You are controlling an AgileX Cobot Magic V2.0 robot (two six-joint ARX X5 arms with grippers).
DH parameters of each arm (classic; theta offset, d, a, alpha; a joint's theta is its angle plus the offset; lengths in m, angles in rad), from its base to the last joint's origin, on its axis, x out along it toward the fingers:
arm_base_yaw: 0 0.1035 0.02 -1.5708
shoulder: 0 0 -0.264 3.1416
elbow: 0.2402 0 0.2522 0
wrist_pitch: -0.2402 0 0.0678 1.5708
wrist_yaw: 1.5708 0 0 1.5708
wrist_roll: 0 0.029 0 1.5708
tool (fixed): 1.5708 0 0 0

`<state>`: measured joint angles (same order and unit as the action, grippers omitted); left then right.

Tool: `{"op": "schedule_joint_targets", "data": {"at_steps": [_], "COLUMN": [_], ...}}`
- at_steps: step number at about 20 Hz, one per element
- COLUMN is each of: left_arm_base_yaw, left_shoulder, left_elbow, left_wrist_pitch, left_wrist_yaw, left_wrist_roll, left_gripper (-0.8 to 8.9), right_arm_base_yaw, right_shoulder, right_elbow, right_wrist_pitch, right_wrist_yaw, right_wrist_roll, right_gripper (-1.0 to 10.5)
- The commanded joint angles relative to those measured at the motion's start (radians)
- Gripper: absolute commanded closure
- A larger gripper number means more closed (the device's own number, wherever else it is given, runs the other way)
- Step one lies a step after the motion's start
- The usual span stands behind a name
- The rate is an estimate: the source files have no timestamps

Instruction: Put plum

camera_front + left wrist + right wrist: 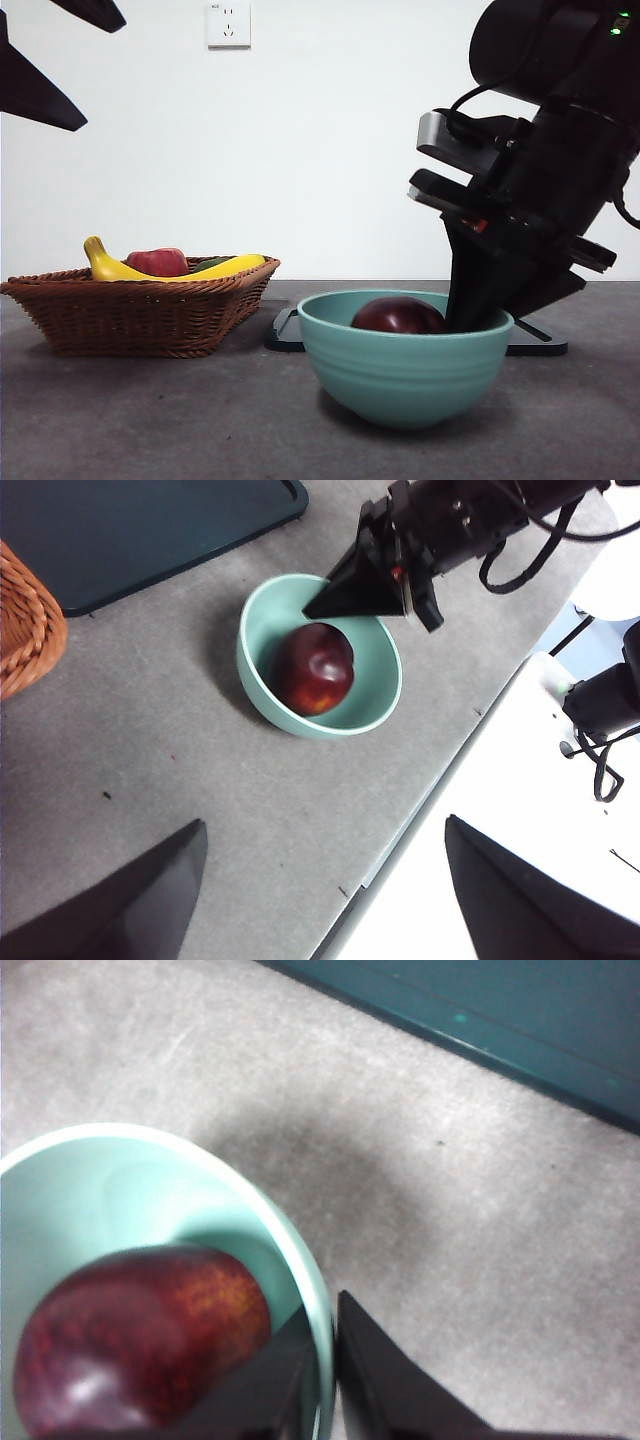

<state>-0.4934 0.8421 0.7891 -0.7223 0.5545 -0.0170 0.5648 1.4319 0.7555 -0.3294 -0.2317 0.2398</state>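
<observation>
The plum (398, 316), dark maroon and round, lies inside the pale green bowl (400, 375) at the table's middle front. It also shows in the left wrist view (315, 668) and the right wrist view (140, 1340). My right gripper (325, 1360) reaches down at the bowl's right side (475, 310), one jaw inside the bowl (120, 1190) and one outside, shut on its rim. It does not touch the plum. My left gripper (322, 825) is open and empty, high above the table, looking down on the bowl (262, 670).
A wicker basket (140, 310) at the left holds a yellow banana (110, 268) and a red fruit (157, 262). A dark teal tray (150, 530) lies flat behind the bowl. The table's edge (440, 770) runs close to the bowl.
</observation>
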Motion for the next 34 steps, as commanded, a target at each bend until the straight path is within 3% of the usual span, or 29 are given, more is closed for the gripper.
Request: {"op": "schedule_joint_targets", "data": {"at_steps": [1, 4, 8, 15, 27, 28, 30, 34], "left_arm_base_yaw": [-0.005, -0.005, -0.005, -0.005, -0.005, -0.005, -0.005, -0.005], "left_shoulder": [0.003, 0.003, 0.003, 0.003, 0.003, 0.003, 0.003, 0.003], "left_elbow": [0.009, 0.009, 0.009, 0.009, 0.009, 0.009, 0.009, 0.009], "left_wrist_pitch": [0.009, 0.008, 0.007, 0.005, 0.005, 0.005, 0.005, 0.005], "left_wrist_yaw": [0.006, 0.006, 0.006, 0.006, 0.006, 0.006, 0.006, 0.006], "left_wrist_roll": [0.002, 0.002, 0.002, 0.001, 0.001, 0.001, 0.002, 0.002], "left_gripper": [4.39, 4.39, 4.39, 4.39, 4.39, 4.39, 4.39, 4.39], "right_arm_base_yaw": [0.008, -0.004, -0.094, -0.224, -0.256, -0.256, -0.256, -0.267], "right_shoulder": [0.010, 0.011, 0.053, 0.349, 0.509, 0.509, 0.505, 0.404], "right_elbow": [0.062, 0.139, 0.272, 0.565, 0.601, 0.601, 0.602, 0.603], "right_wrist_pitch": [-0.006, -0.046, -0.054, -0.096, -0.098, -0.098, -0.104, -0.109], "right_wrist_yaw": [-0.003, 0.003, 0.023, 0.023, 0.023, 0.023, 0.023, 0.050], "right_wrist_roll": [0.024, 0.023, 0.020, -0.031, -0.045, -0.044, -0.041, -0.042], "right_gripper": [9.4, 9.4, 9.4, 9.4, 9.4, 9.1, 7.1, 6.8]}}
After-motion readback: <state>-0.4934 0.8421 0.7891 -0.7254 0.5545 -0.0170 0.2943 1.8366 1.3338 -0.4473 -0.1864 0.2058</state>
